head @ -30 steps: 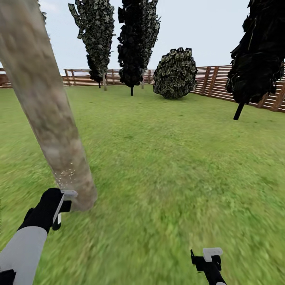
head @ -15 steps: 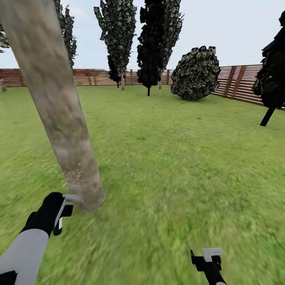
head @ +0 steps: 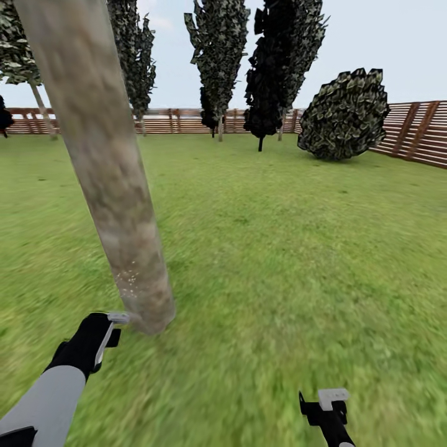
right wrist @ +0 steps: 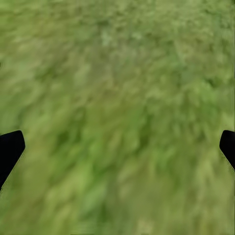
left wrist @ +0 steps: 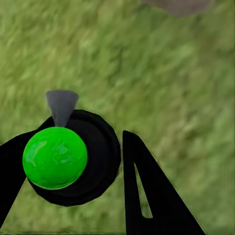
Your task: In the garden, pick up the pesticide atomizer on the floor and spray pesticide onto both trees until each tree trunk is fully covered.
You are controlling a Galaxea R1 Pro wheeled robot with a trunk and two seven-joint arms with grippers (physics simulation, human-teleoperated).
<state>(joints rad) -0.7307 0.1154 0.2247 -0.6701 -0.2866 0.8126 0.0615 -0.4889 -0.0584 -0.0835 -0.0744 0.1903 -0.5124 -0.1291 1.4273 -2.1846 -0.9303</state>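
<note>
Head view: my left hand sits just beside the base of the thick pale beige-grey mottled trunk, which leans up and away; white specks dot its lower bark.

Left wrist view: left hand clenched on the dark round atomizer with a green dome, nozzle toward trunk.

Right wrist view: right hand released over the green lawn, farther from the trunk.

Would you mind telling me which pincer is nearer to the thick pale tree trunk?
The left pincer is nearer, right beside the base of the tree trunk. The right pincer hangs well off to the other side, over the lawn.
</note>
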